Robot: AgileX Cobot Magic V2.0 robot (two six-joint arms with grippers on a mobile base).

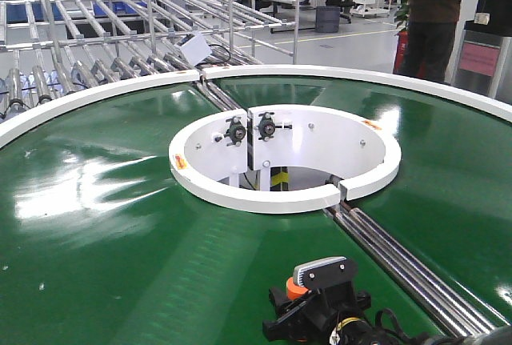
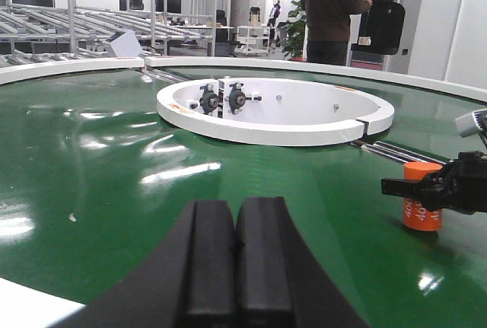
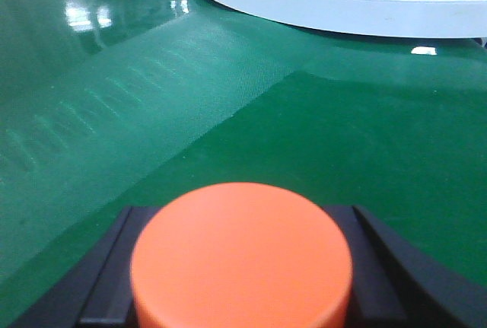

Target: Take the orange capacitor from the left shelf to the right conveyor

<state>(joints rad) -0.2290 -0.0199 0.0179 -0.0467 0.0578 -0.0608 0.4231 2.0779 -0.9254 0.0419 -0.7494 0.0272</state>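
The orange capacitor (image 3: 240,267) stands upright in my right gripper (image 3: 242,218), whose black fingers (image 3: 106,275) are shut against its sides; its flat top shows at the bottom middle of the right wrist view. From the left wrist view the capacitor (image 2: 422,205) shows white numerals, its base at or just above the glossy green belt of the right conveyor (image 2: 91,191), with the right gripper (image 2: 426,189) clamped round it. In the front view the capacitor (image 1: 294,287) and right gripper (image 1: 320,290) sit at the bottom edge. My left gripper (image 2: 236,208) hovers over the belt, shut and empty. The left shelf is out of view.
The white central ring (image 1: 200,181) lies ahead of both grippers. A metal seam strip (image 1: 400,253) runs past the right gripper. Silver roller-tube racks (image 1: 80,33) stand beyond the white outer rim (image 1: 96,89). A person (image 1: 436,9) stands at the back right.
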